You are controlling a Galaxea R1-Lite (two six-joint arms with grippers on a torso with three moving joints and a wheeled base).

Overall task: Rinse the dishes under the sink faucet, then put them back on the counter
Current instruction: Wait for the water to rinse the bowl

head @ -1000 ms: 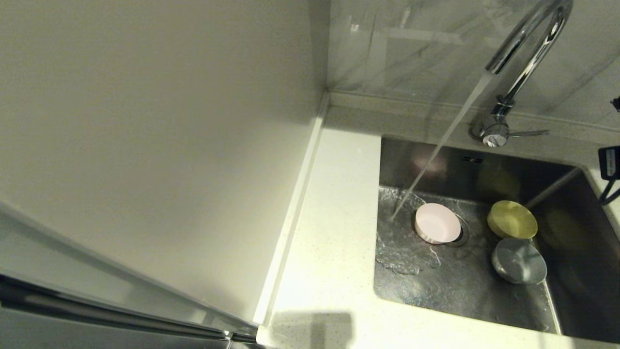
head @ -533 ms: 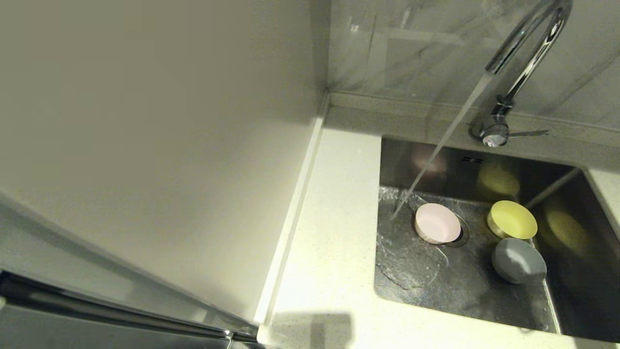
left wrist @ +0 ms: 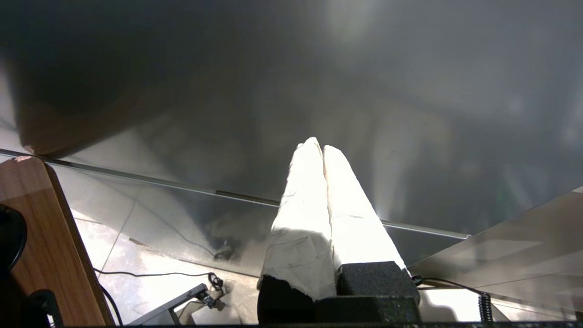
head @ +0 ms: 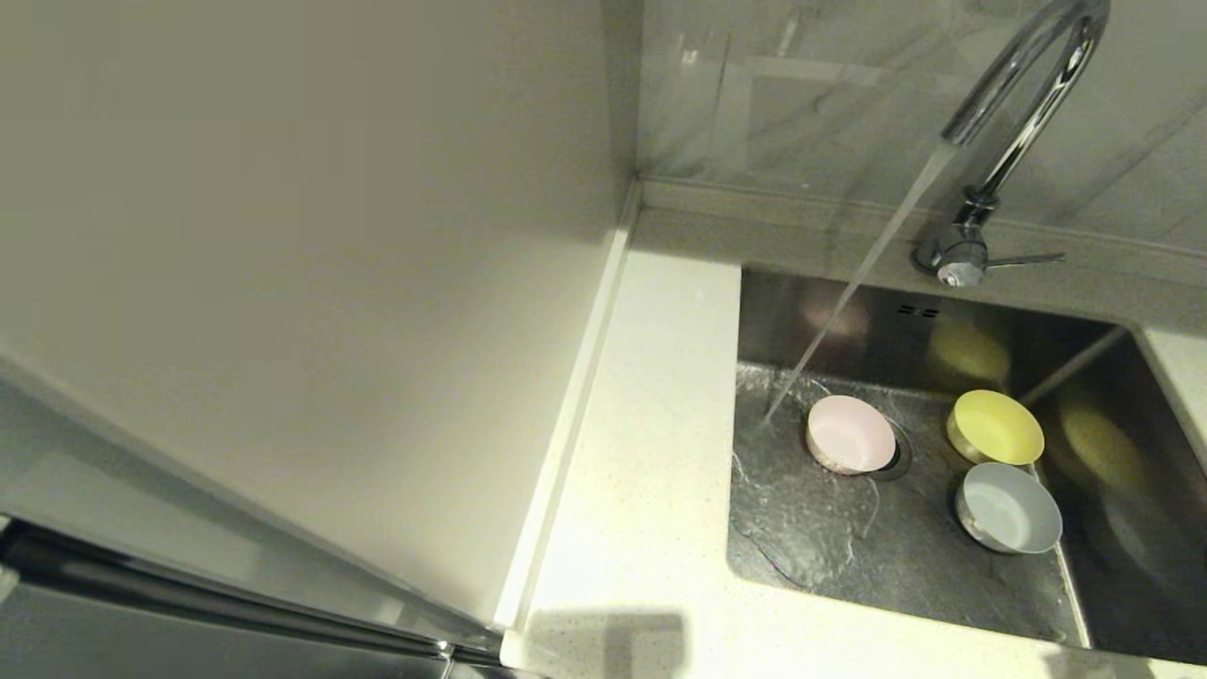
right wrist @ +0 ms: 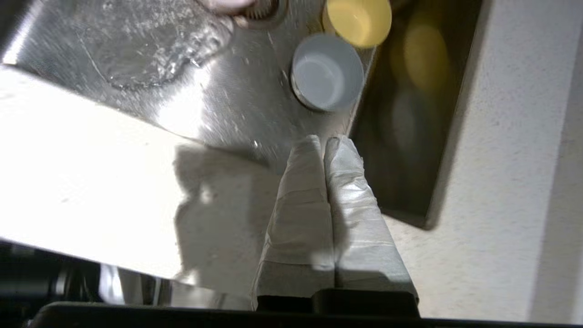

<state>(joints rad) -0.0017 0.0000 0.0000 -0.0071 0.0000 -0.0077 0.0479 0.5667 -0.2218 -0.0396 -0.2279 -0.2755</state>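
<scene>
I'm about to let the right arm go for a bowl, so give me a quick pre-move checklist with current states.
1. Water running from the tall chrome gooseneck faucet: ok, the stream lands on the stainless steel sink floor beside the pale pink round bowl.
2. All three bowls in the sink: ok, the pink one over the drain, the yellow round bowl and the grey-blue round bowl by the right wall.
3. Bowls upright: ok.
4. Right gripper ready to grasp: not ok, shut, empty, above the sink's near edge.
5. Left gripper out of the way: ok, shut, away from the sink.
6. White speckled counter free for put-back: ok.
</scene>
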